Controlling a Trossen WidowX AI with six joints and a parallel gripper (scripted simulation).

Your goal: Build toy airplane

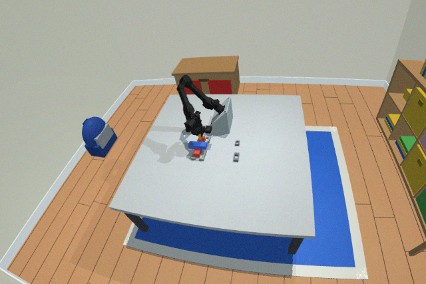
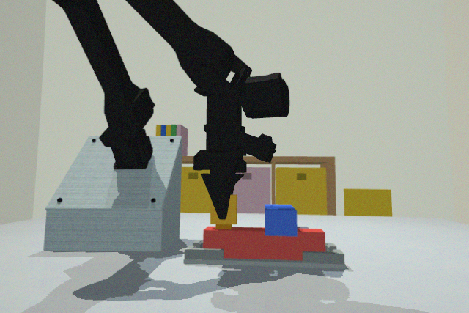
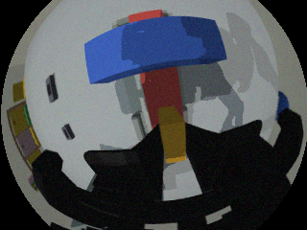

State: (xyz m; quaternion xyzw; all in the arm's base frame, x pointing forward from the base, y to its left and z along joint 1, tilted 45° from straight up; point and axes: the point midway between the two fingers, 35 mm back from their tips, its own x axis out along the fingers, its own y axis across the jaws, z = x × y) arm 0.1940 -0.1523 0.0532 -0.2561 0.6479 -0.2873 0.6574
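The red fuselage (image 1: 196,153) (image 2: 261,242) (image 3: 163,91) lies level in the grey cradle (image 2: 204,255) (image 3: 127,96). The blue wing (image 1: 198,145) (image 2: 280,220) (image 3: 158,45) sits across its top, its underside down on the fuselage; its tab is hidden. My gripper (image 2: 223,217) (image 3: 169,126) is shut on the yellow tail fin (image 2: 233,207) (image 3: 171,122), upright over the tail end. In the exterior view a short part of the fin's tab shows between the fin body and the fuselage top, so the body stands slightly above it. The tab's lower end and the socket are hidden.
The grey wedge-shaped arm base (image 1: 222,124) (image 2: 102,229) stands close behind the tail end. Two small dark holders (image 1: 237,143) (image 1: 236,157) (image 3: 68,131) (image 3: 52,88) stand on the table (image 1: 261,187) to one side of the cradle. The wing rises above the fuselage in front of the gripper.
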